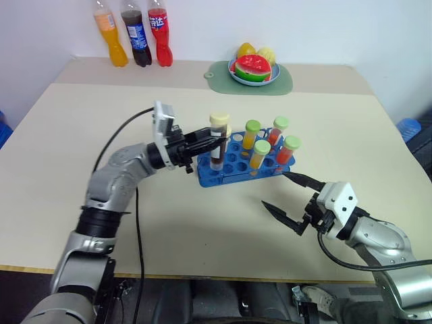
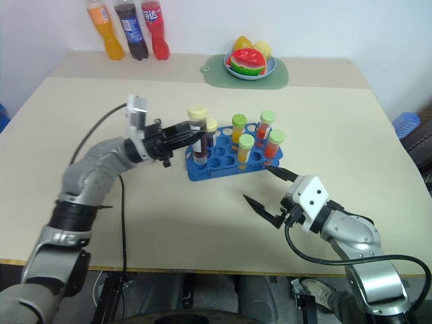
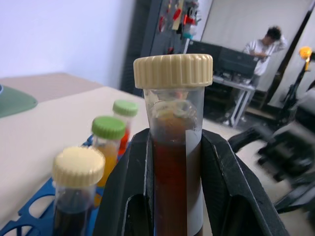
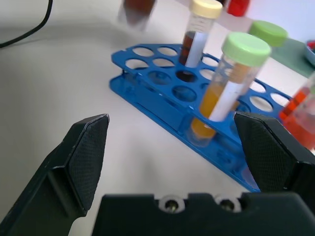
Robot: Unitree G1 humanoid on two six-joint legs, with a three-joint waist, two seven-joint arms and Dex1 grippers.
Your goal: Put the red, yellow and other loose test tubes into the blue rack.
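Observation:
My left gripper [image 1: 209, 143] is shut on a loose test tube [image 1: 217, 143] with dark brown liquid and a cream cap. It holds the tube upright just above the left end of the blue rack [image 1: 233, 170]. In the left wrist view the tube [image 3: 173, 162] sits clamped between the two black fingers [image 3: 123, 191]. The rack holds several tubes: another cream-capped brown one [image 4: 197, 34], yellow ones [image 1: 260, 155] and red-orange ones [image 1: 289, 151] with green caps. My right gripper [image 1: 274, 189] hovers open and empty over the table just in front of the rack's right end.
Three soda bottles [image 1: 135, 34] stand at the table's far left edge. A green mat [image 1: 219, 82] with a fruit plate lies at the back centre. A black cable [image 1: 138, 223] hangs along my left arm. Bare tabletop lies left of and in front of the rack.

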